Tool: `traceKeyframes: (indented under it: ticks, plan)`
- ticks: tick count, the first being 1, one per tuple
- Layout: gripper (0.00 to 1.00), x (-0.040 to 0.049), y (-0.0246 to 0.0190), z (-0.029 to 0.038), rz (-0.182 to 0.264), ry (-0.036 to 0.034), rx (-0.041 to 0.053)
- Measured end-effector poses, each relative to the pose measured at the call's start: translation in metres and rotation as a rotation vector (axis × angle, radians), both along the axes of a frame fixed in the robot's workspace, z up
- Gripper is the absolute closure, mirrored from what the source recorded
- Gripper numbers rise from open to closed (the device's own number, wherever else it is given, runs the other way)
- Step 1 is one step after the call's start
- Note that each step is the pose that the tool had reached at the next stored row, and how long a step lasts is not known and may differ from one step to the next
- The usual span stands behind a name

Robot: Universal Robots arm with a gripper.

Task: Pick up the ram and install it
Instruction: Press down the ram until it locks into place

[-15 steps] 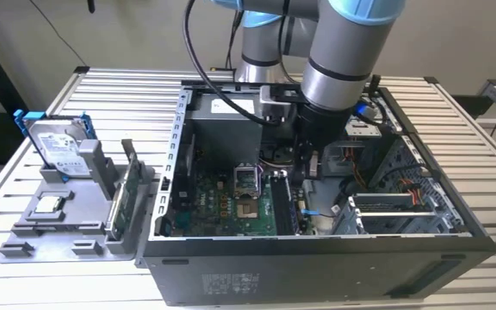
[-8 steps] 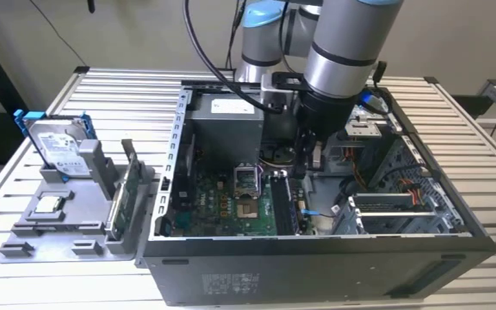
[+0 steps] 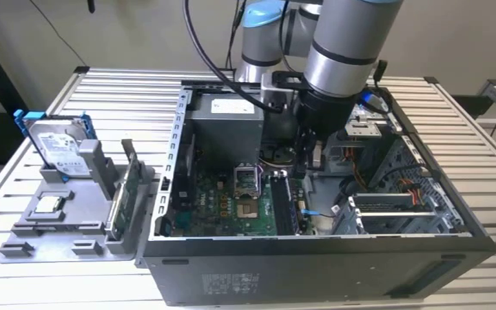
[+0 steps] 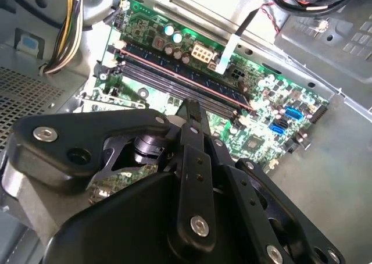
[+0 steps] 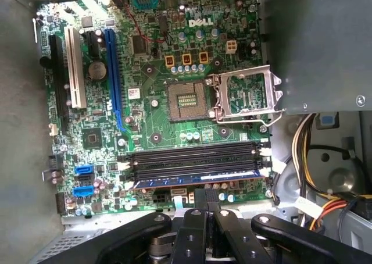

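Ram (image 5: 195, 176) seated flat in mobo (image 5: 157, 107) slot, long axis parallel to neighbouring slots, fingers (image 5: 209, 209) clenched w/ nothing held

Green motherboard (image 5: 157, 107) with black memory slots (image 5: 192, 156); the ram (image 5: 197, 175) in the slot at its 6 o'clock edge is blue. Black gripper (image 5: 210, 203). Dark grey case (image 3: 317, 271). Silver drive (image 3: 59, 145), blue frame.

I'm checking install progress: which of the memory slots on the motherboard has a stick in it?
The slot nearest the pincer holds the ram, its blue edge showing. The parallel slots on the processor socket side are dark and empty.
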State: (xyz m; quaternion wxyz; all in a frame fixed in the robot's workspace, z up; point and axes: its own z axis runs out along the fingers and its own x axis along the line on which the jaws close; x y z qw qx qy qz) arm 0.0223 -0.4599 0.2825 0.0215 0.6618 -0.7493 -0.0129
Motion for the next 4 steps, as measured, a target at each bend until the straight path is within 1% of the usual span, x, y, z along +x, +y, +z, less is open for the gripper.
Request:
traceKeyframes:
  ticks: [4]
  plan:
    - [0.89,0.0000,0.0000,0.0008,0.000,0.0000,0.0000]
